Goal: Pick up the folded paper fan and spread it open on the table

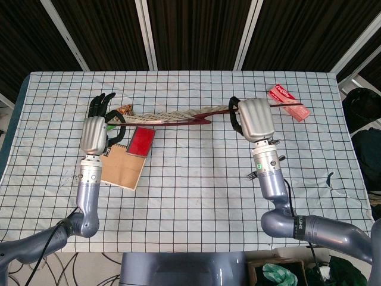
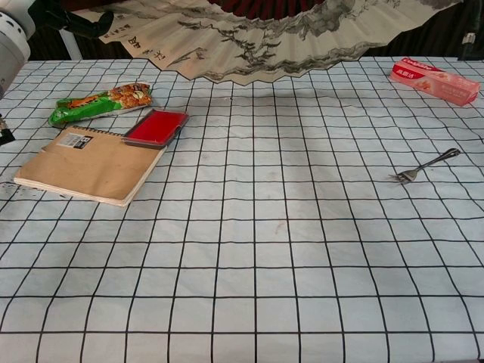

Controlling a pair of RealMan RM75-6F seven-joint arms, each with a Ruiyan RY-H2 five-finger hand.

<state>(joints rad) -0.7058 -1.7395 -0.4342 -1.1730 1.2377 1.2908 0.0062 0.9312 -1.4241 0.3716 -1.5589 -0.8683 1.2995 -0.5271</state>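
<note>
The paper fan (image 1: pixel 172 115) is spread wide and held up in the air above the far part of the table. The chest view shows its ink-painted leaf (image 2: pixel 265 30) stretching across the top of the frame. My left hand (image 1: pixel 98 128) grips the fan's left end rib, with fingers partly spread. Over at the right end rib, my right hand (image 1: pixel 255 119) holds on with curled fingers. Only the left wrist (image 2: pixel 13 41) shows in the chest view.
A brown notebook (image 1: pixel 122 168) lies below the left hand, with a red case (image 1: pixel 141 141) on its corner and a green snack packet (image 2: pixel 100 103) behind. A pink box (image 1: pixel 290 102) sits far right. A fork (image 2: pixel 423 165) lies near the right forearm.
</note>
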